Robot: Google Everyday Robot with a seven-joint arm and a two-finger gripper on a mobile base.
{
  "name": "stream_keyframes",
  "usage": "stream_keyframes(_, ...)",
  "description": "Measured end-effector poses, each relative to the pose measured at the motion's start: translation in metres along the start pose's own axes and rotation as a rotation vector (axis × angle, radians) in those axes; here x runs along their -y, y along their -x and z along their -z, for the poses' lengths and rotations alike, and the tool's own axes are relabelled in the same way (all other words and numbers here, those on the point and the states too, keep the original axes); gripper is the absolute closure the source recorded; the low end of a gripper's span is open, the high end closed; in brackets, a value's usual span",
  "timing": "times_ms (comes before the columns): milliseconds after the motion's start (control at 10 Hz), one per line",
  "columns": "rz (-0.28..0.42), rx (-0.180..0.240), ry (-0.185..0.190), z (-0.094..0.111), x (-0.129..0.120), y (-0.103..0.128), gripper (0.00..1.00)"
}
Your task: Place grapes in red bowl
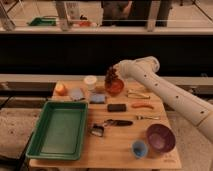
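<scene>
Grapes at the bowl, release not confirmed.
Near edge of the wooden bench (100, 152): small glossy blue cup (139, 148), larger rounded purple bowl (160, 137), rectangular green plastic tray (59, 127). Far side: small round red-orange bowl (115, 88), darker inside. The knobbly dark reddish-purple toy grapes (111, 75) stand upright over it, touching or just above. The pincer (115, 70) at the white arm's (165, 90) tip meets the bunch; grip state: cannot tell. Likely left: let go, retract.

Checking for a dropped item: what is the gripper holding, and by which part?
It cannot be told: the grapes stand at the gripper, right over the red bowl, but where they meet is hidden.
</scene>
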Motion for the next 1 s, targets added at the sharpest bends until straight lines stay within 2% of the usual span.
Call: stream_keyframes(1000,0.016,-0.01,0.012,-0.021,-0.002,-0.01,0.98)
